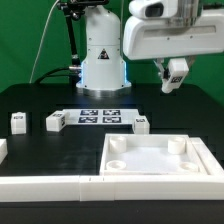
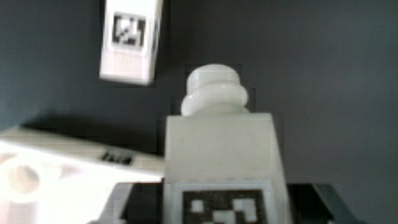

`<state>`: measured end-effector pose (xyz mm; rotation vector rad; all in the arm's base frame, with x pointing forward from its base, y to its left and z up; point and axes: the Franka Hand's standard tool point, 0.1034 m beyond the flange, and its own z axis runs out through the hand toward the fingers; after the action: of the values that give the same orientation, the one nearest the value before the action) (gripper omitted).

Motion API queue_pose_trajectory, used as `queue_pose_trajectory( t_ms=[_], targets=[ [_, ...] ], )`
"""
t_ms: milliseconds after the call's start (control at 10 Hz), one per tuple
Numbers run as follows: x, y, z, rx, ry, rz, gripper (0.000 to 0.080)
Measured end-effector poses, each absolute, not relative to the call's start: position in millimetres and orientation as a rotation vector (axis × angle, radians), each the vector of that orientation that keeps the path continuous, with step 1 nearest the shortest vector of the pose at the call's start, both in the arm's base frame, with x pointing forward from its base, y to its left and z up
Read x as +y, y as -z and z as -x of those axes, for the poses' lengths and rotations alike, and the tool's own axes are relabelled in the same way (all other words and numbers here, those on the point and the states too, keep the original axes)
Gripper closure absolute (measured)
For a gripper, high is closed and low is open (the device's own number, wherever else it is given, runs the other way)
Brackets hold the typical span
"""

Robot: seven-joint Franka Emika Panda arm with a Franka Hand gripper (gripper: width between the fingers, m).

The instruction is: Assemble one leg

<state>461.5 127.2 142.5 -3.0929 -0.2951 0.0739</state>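
One leg point(image 2: 221, 150) is hanging in the gripper point(image 1: 174, 80), raised well above the table point(image 1: 60, 150) toward the exterior view's right. The jaws are pinching its tagged end narrowly, so the rounded peg point(image 2: 214, 85) is pointing away from the wrist. Below it, the white panel point(image 1: 150, 156) is lying at the near right with its round corner sockets facing up. A spare leg point(image 1: 141, 123) is resting just beside the panel's far left corner, and the wrist view is showing a tagged leg to the left of the peg. Judging from this, the step in hand is carrying the held leg to a socket and seating it. Doing that well is calling for keeping the peg squarely over one socket before lowering. It is also calling for coming down straight rather than at a tilt, and steering clear of the spare leg so it is not getting knocked. Twisting should be starting only once the peg is sitting fully inside.
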Motion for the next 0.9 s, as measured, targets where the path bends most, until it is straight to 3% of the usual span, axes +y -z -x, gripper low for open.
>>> queue_pose_trajectory(
  t_ms=[300,400,900],
  targets=[
    [128.6,-139.5,-470.3,-0.288,0.327,3.049,0.0512],
    [130.1,-130.1,-470.1,-0.293,0.305,3.049,0.0512],
    [124.8,-116.5,-545.0,-0.317,0.365,3.026,0.0512]
  ],
)
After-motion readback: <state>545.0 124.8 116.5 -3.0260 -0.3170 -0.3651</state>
